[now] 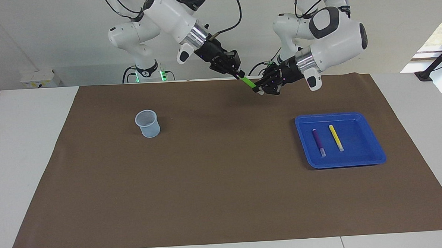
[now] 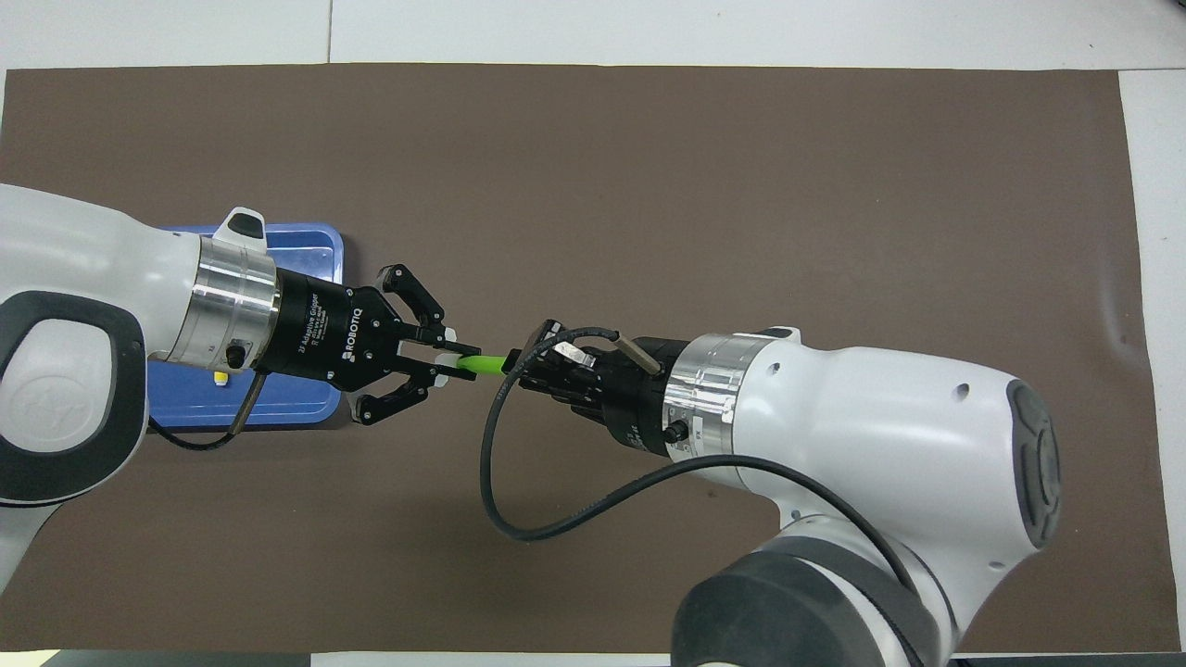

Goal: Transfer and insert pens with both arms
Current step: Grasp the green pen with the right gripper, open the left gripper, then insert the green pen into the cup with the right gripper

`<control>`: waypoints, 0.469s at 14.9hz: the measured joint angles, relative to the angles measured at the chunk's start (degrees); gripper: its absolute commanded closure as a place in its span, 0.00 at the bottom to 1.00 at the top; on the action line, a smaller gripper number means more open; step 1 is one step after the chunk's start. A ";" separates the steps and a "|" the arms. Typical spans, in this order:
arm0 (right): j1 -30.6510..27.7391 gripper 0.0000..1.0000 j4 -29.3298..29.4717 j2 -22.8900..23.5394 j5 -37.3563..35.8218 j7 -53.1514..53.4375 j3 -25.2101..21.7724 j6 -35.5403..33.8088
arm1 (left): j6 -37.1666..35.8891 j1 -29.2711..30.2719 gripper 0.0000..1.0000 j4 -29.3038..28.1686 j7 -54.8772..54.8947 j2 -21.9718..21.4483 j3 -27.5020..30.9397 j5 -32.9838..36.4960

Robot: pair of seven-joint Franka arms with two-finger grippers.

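The green pen (image 1: 248,82) hangs tilted in the air over the brown mat, at the robots' end of the table. My left gripper (image 1: 259,90) is shut on its lower end, and my right gripper (image 1: 240,75) is shut on its upper end. From overhead the green pen (image 2: 482,363) bridges the left gripper (image 2: 447,359) and the right gripper (image 2: 517,359). The purple pen (image 1: 317,141) and the yellow pen (image 1: 336,137) lie side by side in the blue tray (image 1: 371,158).
A translucent cup (image 1: 147,123) stands upright on the brown mat (image 1: 224,198) toward the right arm's end. From overhead the right arm hides the cup, and the left arm covers most of the blue tray (image 2: 320,408).
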 measured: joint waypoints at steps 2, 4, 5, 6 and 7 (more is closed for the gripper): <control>0.00 1.00 0.00 0.02 0.00 -0.59 -0.01 -0.11 | 0.02 0.00 0.19 -0.06 0.00 0.00 -0.01 0.00; 0.00 1.00 0.01 0.03 0.00 -0.82 0.00 -0.17 | 0.08 -0.01 0.00 -0.08 -0.28 -0.06 -0.02 -0.07; 0.01 1.00 0.01 0.04 0.00 -0.96 0.02 -0.27 | 0.14 -0.02 0.00 -0.07 -0.77 -0.20 -0.03 -0.10; -0.02 1.00 0.04 0.04 -0.01 -1.07 0.00 -0.86 | 0.26 0.00 0.00 -0.07 -0.99 -0.47 -0.01 -0.11; -0.22 1.00 0.24 0.04 -0.56 -1.27 -0.06 -2.14 | 0.42 0.04 0.00 -0.05 -0.98 -0.81 0.06 -0.11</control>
